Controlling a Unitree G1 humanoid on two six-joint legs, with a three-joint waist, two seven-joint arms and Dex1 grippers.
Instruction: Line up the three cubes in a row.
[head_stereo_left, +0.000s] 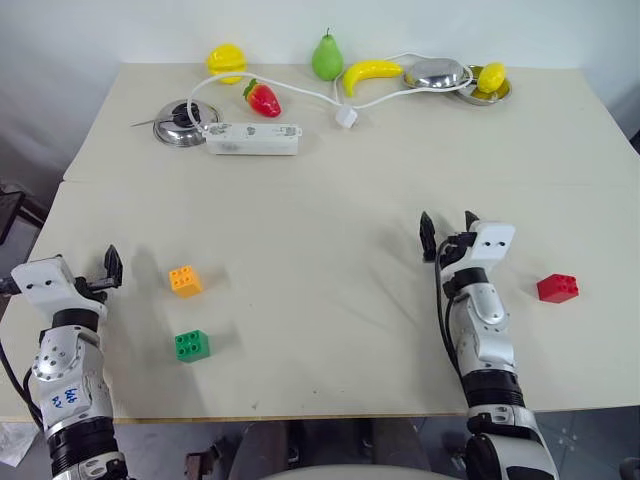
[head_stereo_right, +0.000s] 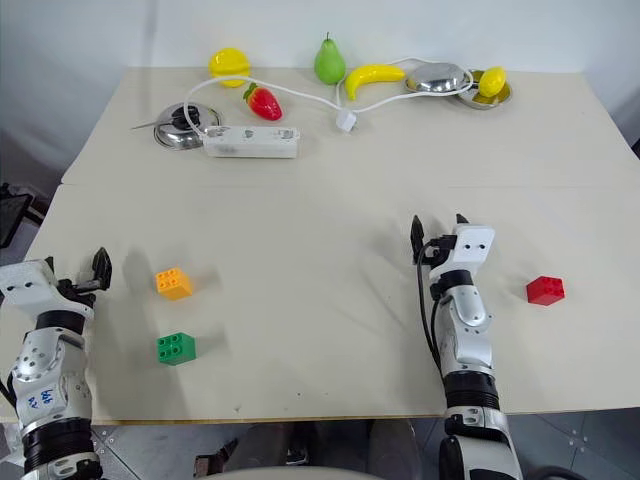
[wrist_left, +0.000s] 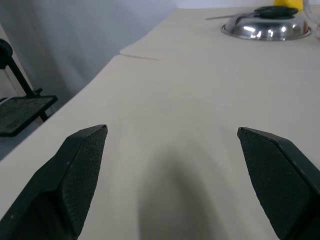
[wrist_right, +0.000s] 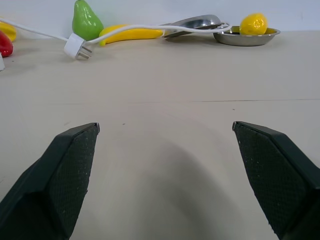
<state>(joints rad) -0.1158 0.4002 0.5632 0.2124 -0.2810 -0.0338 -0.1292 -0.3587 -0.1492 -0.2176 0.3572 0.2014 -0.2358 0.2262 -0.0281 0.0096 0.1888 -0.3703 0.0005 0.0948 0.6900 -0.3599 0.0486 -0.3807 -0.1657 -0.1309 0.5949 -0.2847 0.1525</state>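
Observation:
Three studded cubes lie on the beige table (head_stereo_left: 330, 330). The orange cube (head_stereo_left: 185, 280) and the green cube (head_stereo_left: 192, 345) sit close together at the front left, the green one nearer the front edge. Far off at the front right lies the red cube (head_stereo_left: 557, 288). My left gripper (head_stereo_left: 100, 268) hovers open and empty just left of the orange cube. My right gripper (head_stereo_left: 448, 220) stands open and empty over bare table, left of the red cube. In the right wrist view nothing lies between the fingers (wrist_right: 60, 170).
Along the back of the table are a white power strip (head_stereo_left: 252, 138) with its cable and plug (head_stereo_left: 346, 116), a steel lid (head_stereo_left: 183, 122), a toy strawberry (head_stereo_left: 263, 98), pear (head_stereo_left: 326, 57), banana (head_stereo_left: 371, 72), a steel bowl (head_stereo_left: 437, 72) and a lemon (head_stereo_left: 490, 76) in a dish.

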